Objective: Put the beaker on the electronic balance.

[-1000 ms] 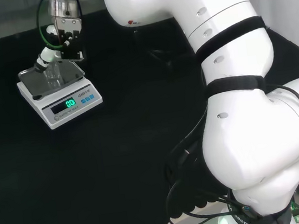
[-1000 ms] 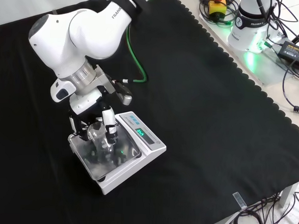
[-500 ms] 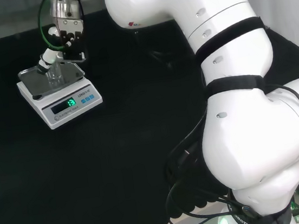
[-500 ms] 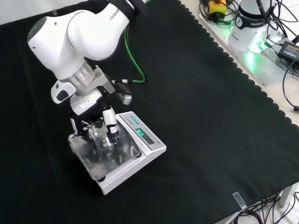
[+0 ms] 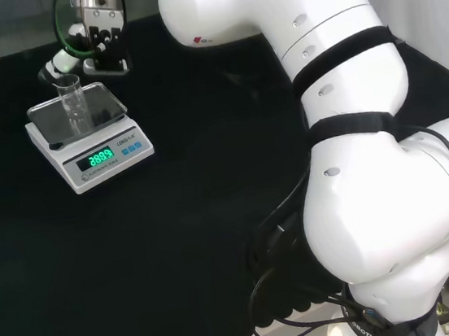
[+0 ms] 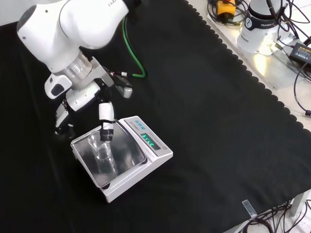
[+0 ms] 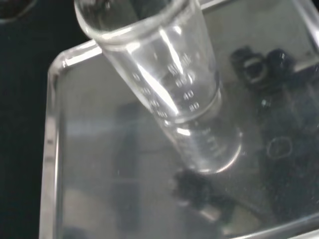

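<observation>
Robot hand (image 6: 84, 111) open, clear of beaker (image 6: 101, 150)

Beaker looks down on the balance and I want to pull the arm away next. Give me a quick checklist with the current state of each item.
1. Beaker upright on the balance pan: ok, base flat on the pan in the wrist view.
2. Beaker inside the pan's edges: ok, near the middle in the front view.
3. Hand free of the beaker: ok, fingers straight and above the rim, one fingertip close to it.
4. Balance display lit: ok, green digits showing.
5. Reading settled: cannot tell from one moment.
6. Retreat path up and back: ok, only the green cable lies near the arm.
</observation>
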### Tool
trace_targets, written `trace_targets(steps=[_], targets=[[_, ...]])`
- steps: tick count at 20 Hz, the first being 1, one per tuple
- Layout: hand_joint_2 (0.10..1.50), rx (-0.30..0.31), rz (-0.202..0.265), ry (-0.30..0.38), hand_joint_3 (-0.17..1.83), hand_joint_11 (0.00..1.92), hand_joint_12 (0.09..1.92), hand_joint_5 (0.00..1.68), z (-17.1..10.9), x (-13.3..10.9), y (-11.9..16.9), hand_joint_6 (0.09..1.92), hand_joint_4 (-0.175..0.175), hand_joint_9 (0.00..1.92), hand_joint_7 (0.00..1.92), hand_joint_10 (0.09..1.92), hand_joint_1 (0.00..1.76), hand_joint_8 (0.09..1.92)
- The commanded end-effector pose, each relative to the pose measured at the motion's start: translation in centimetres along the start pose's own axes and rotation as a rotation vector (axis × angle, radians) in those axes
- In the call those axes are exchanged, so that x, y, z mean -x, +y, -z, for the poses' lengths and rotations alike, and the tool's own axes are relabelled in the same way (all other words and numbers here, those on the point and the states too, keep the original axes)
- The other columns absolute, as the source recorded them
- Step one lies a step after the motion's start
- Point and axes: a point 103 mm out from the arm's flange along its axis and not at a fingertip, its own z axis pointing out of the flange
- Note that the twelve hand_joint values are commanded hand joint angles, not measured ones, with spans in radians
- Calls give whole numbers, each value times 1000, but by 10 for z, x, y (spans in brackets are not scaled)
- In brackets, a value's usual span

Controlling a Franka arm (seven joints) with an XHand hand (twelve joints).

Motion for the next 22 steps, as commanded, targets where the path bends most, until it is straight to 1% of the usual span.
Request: trace_targets(steps=[1, 3, 6, 9, 13, 15, 17, 19, 22], targets=[[702, 3, 11, -10, 130, 97, 1538, 301, 20, 21, -32, 273, -94, 77, 145, 946, 505, 878], [707, 3, 34, 32, 116, 75, 1540, 307, 30, 28, -40, 242, -94, 56, 131, 949, 499, 875], [718, -11, 108, 127, 97, 64, 1546, 329, 51, 46, -61, 204, -93, 55, 135, 952, 492, 875], [722, -29, 175, 194, 92, 64, 1547, 347, 77, 68, -88, 199, -92, 67, 151, 956, 487, 879], [729, -12, 228, 251, 91, 67, 1547, 367, 106, 95, -123, 201, -91, 78, 176, 955, 483, 884], [731, 6, 229, 264, 90, 67, 1547, 372, 117, 108, -137, 199, -91, 81, 188, 953, 482, 884], [734, 32, 200, 266, 89, 68, 1547, 381, 129, 120, -148, 200, -91, 84, 202, 951, 482, 885], [738, 56, 189, 286, 86, 72, 1546, 396, 137, 128, -158, 198, -92, 90, 221, 945, 483, 879], [743, 68, 187, 310, 81, 80, 1545, 412, 142, 136, -171, 192, -93, 100, 243, 937, 484, 867]])
